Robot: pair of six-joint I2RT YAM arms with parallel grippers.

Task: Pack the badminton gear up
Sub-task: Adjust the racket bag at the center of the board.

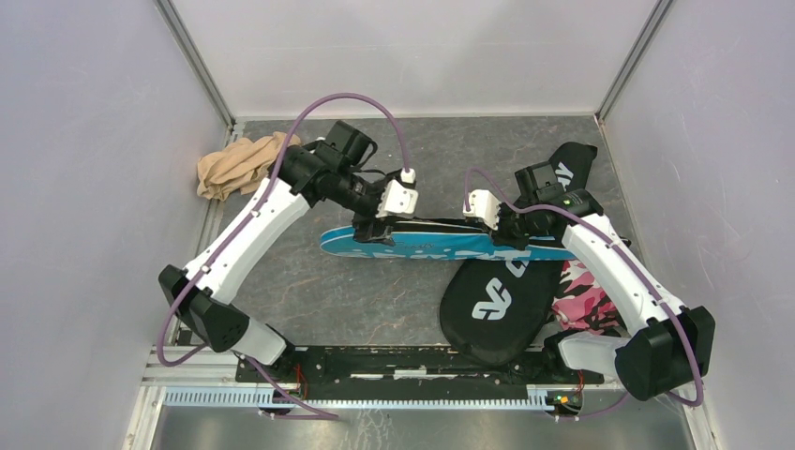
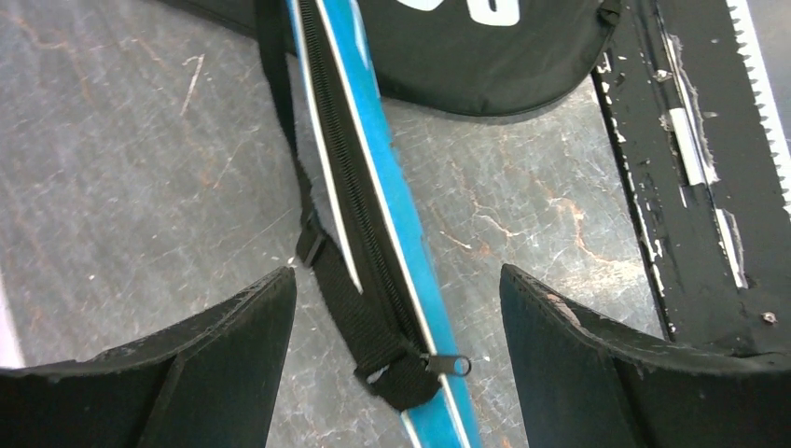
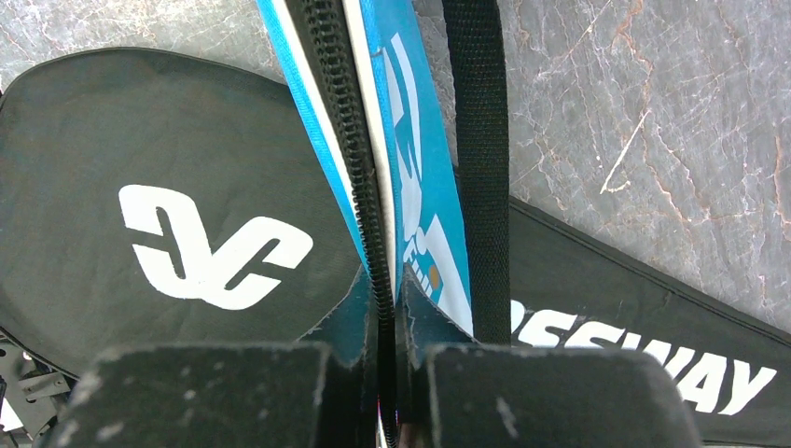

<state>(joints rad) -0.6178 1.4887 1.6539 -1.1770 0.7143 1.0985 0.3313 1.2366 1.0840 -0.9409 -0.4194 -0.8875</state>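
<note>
**A:** What's inside the covers?

**B:** I can't tell. The blue cover [image 1: 441, 244] sits on its edge with the zip uppermost. The zip looks closed wherever the wrist cameras see it. The black cover [image 1: 497, 300] lies flat, partly under the blue cover's right end, and its inside is hidden.

**A:** Take me from the left.

**B:** The tan cloth bundle [image 1: 234, 167] lies well off to the far left of the blue cover. The left gripper [image 1: 380, 225] hangs over the blue cover's left end with its jaws wide apart, touching nothing. The zip pull [image 2: 448, 364] and the black strap [image 2: 354, 317] lie between its fingers [image 2: 233, 355].

**A:** And the right side?

**B:** The right gripper [image 1: 487, 217] is clamped on the blue cover's zipped edge towards its right end. A pink-and-white cloth [image 1: 586, 292] lies on the near side of that end.
</note>
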